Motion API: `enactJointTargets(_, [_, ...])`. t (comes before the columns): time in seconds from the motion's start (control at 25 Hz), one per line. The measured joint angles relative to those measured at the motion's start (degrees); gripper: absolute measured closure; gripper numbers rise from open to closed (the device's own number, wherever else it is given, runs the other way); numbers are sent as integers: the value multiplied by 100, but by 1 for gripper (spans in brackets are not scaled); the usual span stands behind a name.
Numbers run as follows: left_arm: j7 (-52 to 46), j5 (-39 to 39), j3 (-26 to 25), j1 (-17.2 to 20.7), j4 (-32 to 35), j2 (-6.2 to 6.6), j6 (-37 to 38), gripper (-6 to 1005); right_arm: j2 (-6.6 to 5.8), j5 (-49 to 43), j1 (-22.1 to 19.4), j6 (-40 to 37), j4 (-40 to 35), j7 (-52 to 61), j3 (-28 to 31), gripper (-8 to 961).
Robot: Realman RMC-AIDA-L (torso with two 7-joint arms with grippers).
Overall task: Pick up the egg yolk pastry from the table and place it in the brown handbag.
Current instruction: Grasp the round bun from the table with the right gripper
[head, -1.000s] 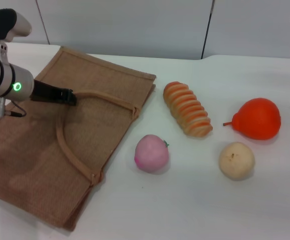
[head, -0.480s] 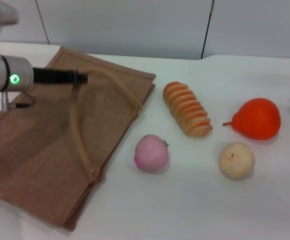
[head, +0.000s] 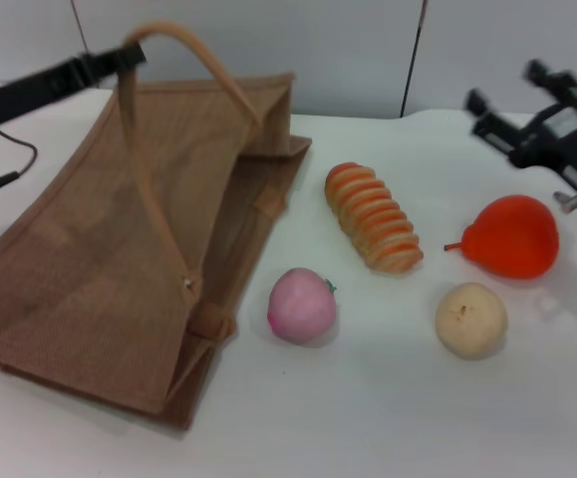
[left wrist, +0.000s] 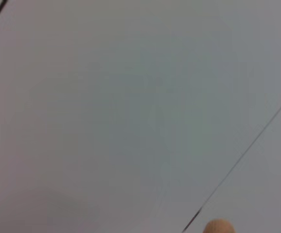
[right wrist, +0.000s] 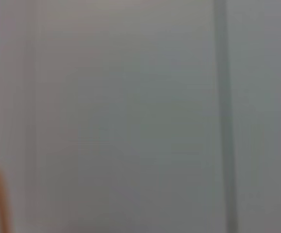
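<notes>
The egg yolk pastry [head: 470, 320], a pale cream ball, lies on the white table at the front right. The brown handbag [head: 79, 269] lies at the left with its upper side pulled up, so its mouth gapes toward the foods. My left gripper [head: 119, 58] is shut on one looped handle [head: 173, 35] and holds it high at the back left. My right gripper [head: 507, 88] hangs open and empty at the back right, above the table and well behind the pastry. The wrist views show mostly wall; a tan bit of handle [left wrist: 219, 226] shows in the left wrist view.
A pink ball [head: 302, 306] lies just right of the bag's mouth. A ridged orange-striped bread loaf [head: 373, 216] lies behind it. An orange pear-shaped fruit [head: 512, 236] sits behind the pastry, under my right arm. A grey wall stands behind the table.
My left gripper has risen with the handle, lifting the bag's upper side and opening its mouth. My right gripper has come into view at the back right.
</notes>
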Motion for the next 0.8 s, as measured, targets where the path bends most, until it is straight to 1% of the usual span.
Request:
enactJointTargets(0.08, [294, -104, -248, 2, -252, 71, -296, 869, 0, -689, 56, -85, -250, 439, -5, 75])
enactJointTargets(0.2, [486, -129, -450, 16, -349, 95, -593, 867, 1, -1486, 115, -330, -561, 980, -43, 75])
enactJointTargets(0.44, [841, -252, -778, 96, -355, 48, -1112, 864, -7, -2830, 166, -804, -1319, 2188, -129, 75])
enactJointTargets(0.6, [884, -294, -818, 156, -364, 37, -1169, 862, -8, -3616, 164, -948, -1754, 2895, -131, 75])
enactJointTargets(0.8, [891, -366, -1015, 215, -370, 27, -1181, 860, -7, -4148, 139, -962, -1952, 3333, -131, 75])
